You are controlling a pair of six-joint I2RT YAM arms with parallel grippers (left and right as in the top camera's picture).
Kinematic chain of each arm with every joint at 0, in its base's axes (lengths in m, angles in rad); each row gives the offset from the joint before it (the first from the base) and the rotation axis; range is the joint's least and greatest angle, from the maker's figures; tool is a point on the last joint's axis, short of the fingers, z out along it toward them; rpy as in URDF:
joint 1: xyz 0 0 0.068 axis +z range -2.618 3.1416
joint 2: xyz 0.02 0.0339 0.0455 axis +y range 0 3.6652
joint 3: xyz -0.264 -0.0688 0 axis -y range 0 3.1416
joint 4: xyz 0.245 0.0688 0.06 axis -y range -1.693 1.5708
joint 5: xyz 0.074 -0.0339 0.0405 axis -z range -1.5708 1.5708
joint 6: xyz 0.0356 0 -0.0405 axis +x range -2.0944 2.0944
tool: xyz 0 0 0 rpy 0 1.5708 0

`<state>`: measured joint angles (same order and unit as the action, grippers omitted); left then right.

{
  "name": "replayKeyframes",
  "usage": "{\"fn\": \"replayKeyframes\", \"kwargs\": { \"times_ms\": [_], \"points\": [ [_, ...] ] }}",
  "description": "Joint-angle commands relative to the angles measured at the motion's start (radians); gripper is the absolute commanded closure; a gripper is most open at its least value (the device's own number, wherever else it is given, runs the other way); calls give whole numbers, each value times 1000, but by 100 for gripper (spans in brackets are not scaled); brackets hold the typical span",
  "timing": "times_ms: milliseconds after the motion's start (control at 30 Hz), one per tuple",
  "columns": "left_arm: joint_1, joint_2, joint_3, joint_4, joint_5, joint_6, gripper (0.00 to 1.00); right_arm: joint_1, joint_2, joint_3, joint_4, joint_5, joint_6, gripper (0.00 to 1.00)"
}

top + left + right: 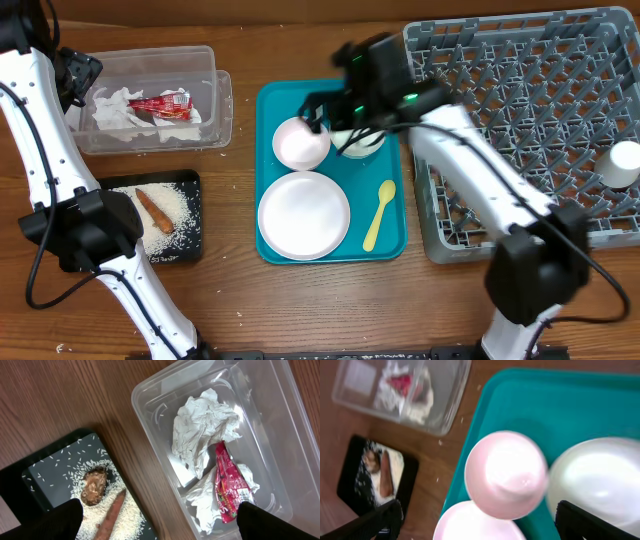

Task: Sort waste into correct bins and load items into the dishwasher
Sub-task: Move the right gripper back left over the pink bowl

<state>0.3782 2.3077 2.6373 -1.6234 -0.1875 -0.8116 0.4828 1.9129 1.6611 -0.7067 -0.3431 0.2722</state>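
The clear tub (222, 100) holds crumpled napkins (202, 425) and a red wrapper (227, 485). The black tray (190, 242) holds rice (127, 510), a brown stick (112, 517) and a brown lump (94, 486). My left gripper (160, 525) is open and empty, high up by the clear tub. On the teal tray (395, 245) lie a pink bowl (505, 474), a white bowl (600, 480), a plate (304, 215) and a yellow spoon (379, 215). My right gripper (477, 515) is open and empty above the bowls. A white cup (624, 162) sits in the grey rack (520, 90).
The right arm reaches from the front right across the rack's left edge to the teal tray. The left arm stands along the table's left side beside the black tray. Bare wood shows between the bins and the teal tray.
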Motion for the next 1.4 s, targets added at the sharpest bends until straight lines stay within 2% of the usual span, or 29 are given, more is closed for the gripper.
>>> {"fn": "replayKeyframes", "kwargs": {
  "times_ms": [0,133,267,433,633,1100,1267,1367],
  "points": [
    [-6,-4,0,2,1,4,0,79,61,-5,21,74,17,0],
    [-6,-4,0,2,1,4,0,153,110,-5,56,77,24,0],
    [-6,-4,0,2,1,4,0,214,130,-5,101,87,22,6],
    [-6,-4,0,2,1,4,0,274,178,-5,148,262,22,9],
    [-6,-4,0,2,1,4,0,285,234,-5,206,354,7,21],
    [-6,-4,0,2,1,4,0,275,300,-4,235,394,-22,23],
    [-6,-4,0,2,1,4,0,275,317,-4,234,391,-22,34],
    [-6,-4,0,2,1,4,0,275,317,-4,234,391,-21,49]
  ]
}}
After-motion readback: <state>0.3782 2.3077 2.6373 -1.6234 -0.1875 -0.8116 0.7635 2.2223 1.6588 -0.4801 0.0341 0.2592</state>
